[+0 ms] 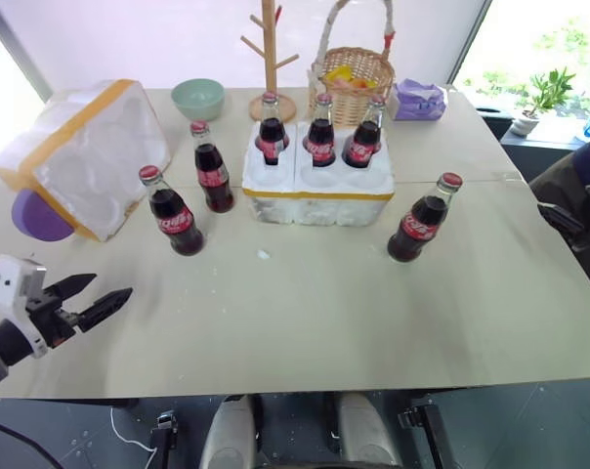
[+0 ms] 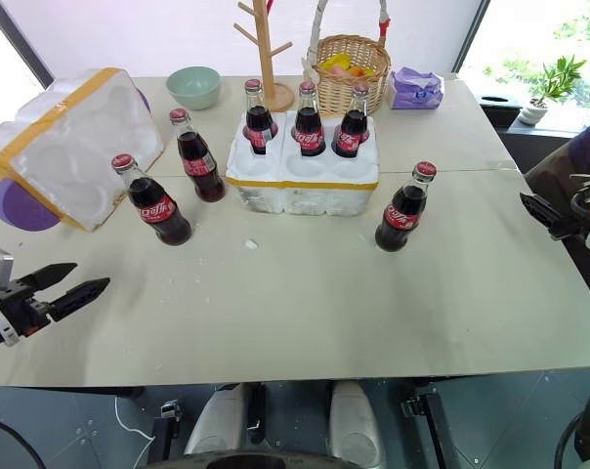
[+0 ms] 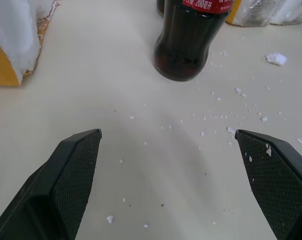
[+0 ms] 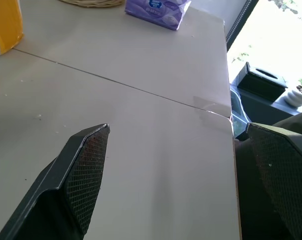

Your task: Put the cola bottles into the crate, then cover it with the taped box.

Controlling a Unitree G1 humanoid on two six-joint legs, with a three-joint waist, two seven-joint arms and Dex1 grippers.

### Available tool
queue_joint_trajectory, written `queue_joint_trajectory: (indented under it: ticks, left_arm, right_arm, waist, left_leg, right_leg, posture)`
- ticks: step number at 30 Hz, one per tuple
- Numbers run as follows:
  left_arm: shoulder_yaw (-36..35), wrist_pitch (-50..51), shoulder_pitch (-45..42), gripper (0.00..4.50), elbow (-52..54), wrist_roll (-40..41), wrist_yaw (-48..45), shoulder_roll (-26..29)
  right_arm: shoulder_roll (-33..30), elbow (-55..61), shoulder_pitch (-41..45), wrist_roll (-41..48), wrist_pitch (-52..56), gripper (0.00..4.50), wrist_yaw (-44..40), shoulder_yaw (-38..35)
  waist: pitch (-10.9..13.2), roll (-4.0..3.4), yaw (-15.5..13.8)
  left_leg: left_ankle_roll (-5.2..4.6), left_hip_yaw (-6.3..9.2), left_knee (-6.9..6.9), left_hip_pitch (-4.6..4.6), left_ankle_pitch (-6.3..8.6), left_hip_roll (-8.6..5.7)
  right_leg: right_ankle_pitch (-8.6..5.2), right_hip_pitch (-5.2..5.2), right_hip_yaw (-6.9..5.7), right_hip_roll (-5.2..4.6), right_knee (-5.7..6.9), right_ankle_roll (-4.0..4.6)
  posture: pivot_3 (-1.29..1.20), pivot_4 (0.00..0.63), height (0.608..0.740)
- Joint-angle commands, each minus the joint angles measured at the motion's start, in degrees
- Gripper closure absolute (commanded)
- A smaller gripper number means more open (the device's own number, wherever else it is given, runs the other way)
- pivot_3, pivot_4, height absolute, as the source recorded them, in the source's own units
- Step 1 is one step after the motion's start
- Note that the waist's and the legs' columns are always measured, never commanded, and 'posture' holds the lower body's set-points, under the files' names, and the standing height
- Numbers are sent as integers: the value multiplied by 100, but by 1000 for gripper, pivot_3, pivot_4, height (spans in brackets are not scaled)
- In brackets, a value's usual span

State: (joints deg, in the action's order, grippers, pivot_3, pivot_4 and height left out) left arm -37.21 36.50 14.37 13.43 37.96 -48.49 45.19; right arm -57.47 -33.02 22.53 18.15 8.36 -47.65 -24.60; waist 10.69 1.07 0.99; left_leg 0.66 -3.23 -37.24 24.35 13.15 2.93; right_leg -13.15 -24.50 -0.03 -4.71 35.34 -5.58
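so far three cola bottles in the crate, three loose on the table; both grippers, left gripper and right gripper, wide and empty

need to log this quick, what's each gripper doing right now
left gripper: open, holding nothing.
right gripper: open, holding nothing.

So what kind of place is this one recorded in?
Probably an office or lab staging area, not a home kitchen: a plain table by big windows, with props like a wicker basket and tissue pack.
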Motion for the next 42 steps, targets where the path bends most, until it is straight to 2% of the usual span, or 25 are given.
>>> queue_joint_trajectory:
  ticks: [1,8,12,16,20,25,29,34,40,41,42]
  left_arm:
    - [-161,-119,-39,29,26,-42,50,67]
    - [-284,38,-148,29,-5,129,240,8]
    - [-228,19,-440,29,15,246,388,-77]
    - [-16,12,-886,29,75,370,411,-89]
    - [605,-152,-1470,29,-225,143,294,-72]
    - [1307,-423,-2212,29,-783,-168,170,-164]
    - [1842,-806,-2828,29,-1412,-575,56,-281]
    - [2443,-1419,-3688,29,-2395,-1120,78,-721]
    - [2562,-1849,-4219,29,-3033,-1361,-27,-922]
    - [2554,-1829,-4219,543,-3007,-1318,-120,-909]
    - [2540,-1784,-4206,819,-2964,-1274,-204,-879]
  right_arm:
    - [-4,247,-8,28,-10,0,39,-70]
    - [21,280,17,49,79,0,28,-50]
    - [-66,287,182,159,275,0,-241,13]
    - [-452,722,684,503,965,0,-1047,208]
    - [-963,1553,1281,1127,1913,0,-2150,500]
    - [-1201,2193,2372,1721,2983,0,-2691,900]
    - [-1148,2806,2818,2175,3664,0,-2812,1029]
    - [-1046,3704,2560,2728,4140,0,-2733,806]
    - [-925,4144,2264,2945,4263,0,-2438,669]
    - [-910,4167,2247,2959,4263,0,-2385,660]
    - [-895,4182,2232,2970,4265,0,-2327,652]
  waist:
    - [0,0,0]
    - [0,0,-2]
    - [0,0,-15]
    - [2,-13,-8]
    - [2,-39,-15]
    - [1,-35,-12]
    - [2,-31,-30]
    - [2,-28,-71]
    - [2,-27,-25]
    - [2,-27,-21]
    - [2,-28,-21]
  left_leg:
    - [0,0,0,0,0,0]
    - [0,0,0,0,0,0]
    - [0,0,0,0,0,0]
    - [0,0,-10,0,0,-1]
    - [0,0,-5,-1,-1,0]
    - [0,1,1,-1,0,2]
    - [0,3,-2,3,0,1]
    - [0,3,-4,11,0,-3]
    - [0,4,-8,11,-1,-2]
    - [0,3,-8,10,-1,-2]
    - [0,3,-7,10,-1,-2]
  right_leg:
    - [0,0,0,0,0,0]
    - [0,0,0,0,1,0]
    - [0,0,0,0,3,0]
    - [2,1,2,0,9,-1]
    - [1,-2,2,1,11,-1]
    - [1,-5,1,4,11,-1]
    - [2,-6,0,4,12,0]
    - [4,-5,-1,0,9,-3]
    - [14,-7,0,1,14,-21]
    - [14,-7,0,1,16,-22]
    - [15,-8,0,1,16,-22]
  posture:
    - [0,150,740]
    - [0,150,740]
    - [0,150,740]
    - [0,150,740]
    - [0,150,740]
    - [0,150,740]
    - [0,150,740]
    - [0,150,740]
    - [0,150,740]
    - [0,150,740]
    - [0,150,740]
